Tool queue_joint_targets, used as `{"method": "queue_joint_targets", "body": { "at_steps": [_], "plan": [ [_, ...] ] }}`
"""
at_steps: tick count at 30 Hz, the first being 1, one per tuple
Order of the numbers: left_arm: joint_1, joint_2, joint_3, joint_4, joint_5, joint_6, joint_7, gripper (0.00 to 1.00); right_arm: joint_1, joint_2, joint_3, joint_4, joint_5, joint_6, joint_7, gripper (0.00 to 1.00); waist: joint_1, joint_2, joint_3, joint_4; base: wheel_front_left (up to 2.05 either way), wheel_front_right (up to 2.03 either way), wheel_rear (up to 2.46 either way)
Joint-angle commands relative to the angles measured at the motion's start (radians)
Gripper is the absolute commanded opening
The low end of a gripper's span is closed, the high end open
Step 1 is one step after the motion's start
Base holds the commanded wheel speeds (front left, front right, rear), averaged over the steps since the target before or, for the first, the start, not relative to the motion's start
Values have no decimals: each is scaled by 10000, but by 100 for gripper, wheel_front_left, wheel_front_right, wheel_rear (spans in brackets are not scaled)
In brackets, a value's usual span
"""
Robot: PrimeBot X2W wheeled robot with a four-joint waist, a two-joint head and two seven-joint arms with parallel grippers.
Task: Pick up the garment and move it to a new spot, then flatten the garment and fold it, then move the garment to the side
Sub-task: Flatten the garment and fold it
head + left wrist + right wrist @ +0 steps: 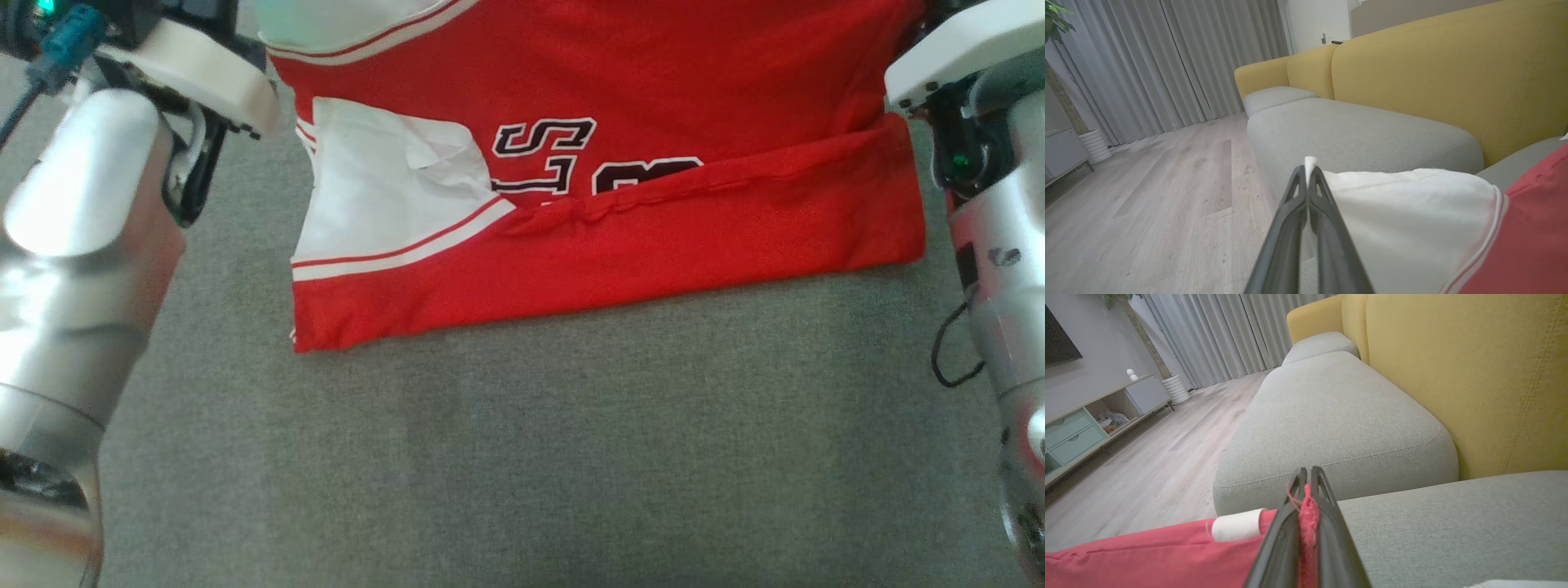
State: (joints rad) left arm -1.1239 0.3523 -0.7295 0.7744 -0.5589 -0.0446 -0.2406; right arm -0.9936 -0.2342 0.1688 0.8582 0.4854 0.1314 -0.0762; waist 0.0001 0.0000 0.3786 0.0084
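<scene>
Pinching garment point(694, 237) in left fingers point(1292, 212) and in right fingers point(1284, 535), both pairs pressed together; holding left forearm point(73, 269) and right forearm point(1000, 269) well apart.

One garment point(653, 237); one sofa point(1453, 81); two arms point(73, 245) point(1004, 269).

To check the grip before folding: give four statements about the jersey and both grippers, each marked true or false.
1. The left gripper is shut on the white part of the red and white fabric jersey. True.
2. The right gripper is open and holds nothing. False: it is shut on the jersey's red edge.
3. The jersey rests on a wooden floor. False: it rests on the grey fabric sofa seat.
4. The sofa has a yellow fabric backrest. True.
</scene>
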Motion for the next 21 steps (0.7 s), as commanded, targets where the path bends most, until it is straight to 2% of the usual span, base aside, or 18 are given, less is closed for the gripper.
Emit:
{"method": "queue_joint_targets", "body": {
  "at_steps": [1, 8, 12, 18, 21],
  "plan": [
    [-274, 360, 290, -138, 54, -25, -128, 0, -17, -87, 220, -275, 192, -7, -59, 0, -1, 0, -93, 77, 0, 0, 0],
    [805, 261, 15, -152, -128, -455, -182, 0, 1060, -813, 1217, -675, 1354, -7, 353, 0, -1, 0, -641, 396, 0, 0, 0],
    [1709, 524, -441, -509, -239, -660, 154, 0, 1806, -1564, 2093, -1048, 1719, -7, 720, 0, -1, 0, -1015, 543, 0, 0, 0],
    [3141, 1195, -1387, -1729, -708, -824, 1648, 0, 2877, -2746, 3586, -1571, 2185, -7, 1621, 0, -1, 0, -1457, 702, 0, 0, 0],
    [3668, 1607, -1813, -2474, -1080, -846, 2525, 0, 3210, -3459, 4645, -2076, 2276, -7, 2358, 0, -1, 0, -1557, 730, 0, 0, 0]
  ]
}}
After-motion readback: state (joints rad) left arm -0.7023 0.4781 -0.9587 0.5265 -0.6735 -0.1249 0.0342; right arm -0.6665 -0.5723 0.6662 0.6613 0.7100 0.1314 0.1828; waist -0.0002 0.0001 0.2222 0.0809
